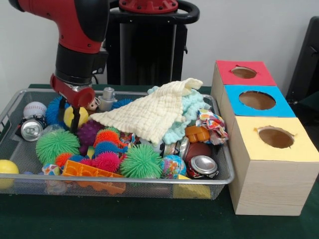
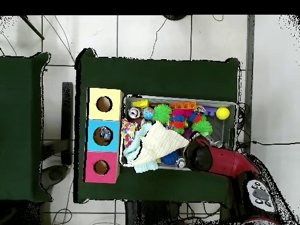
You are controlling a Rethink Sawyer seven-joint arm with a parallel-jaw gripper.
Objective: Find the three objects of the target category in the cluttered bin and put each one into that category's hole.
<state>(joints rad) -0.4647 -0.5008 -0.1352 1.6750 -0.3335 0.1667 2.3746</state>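
A wire bin [image 1: 227,164] [image 2: 181,98] holds a heap of toys: spiky balls [image 1: 56,144], drink cans [image 1: 202,165], a baseball [image 1: 35,109] and a cream cloth [image 1: 149,115] [image 2: 155,145] draped over the middle. My gripper [image 1: 69,115] hangs at the bin's back left corner, open. A yellow ball [image 1: 82,115] shows between and behind its fingers. Whether they touch it I cannot tell. In the overhead view the arm [image 2: 225,163] hides the gripper. Beside the bin stand the red [image 1: 244,72], blue [image 1: 257,100] and yellow [image 1: 275,137] hole boxes.
A small doll [image 1: 93,104] and a grey cylinder [image 1: 108,98] sit just right of the gripper. A second yellow ball [image 1: 7,169] [image 2: 222,113] lies in the front left corner. Something small shows inside the blue hole [image 2: 105,135].
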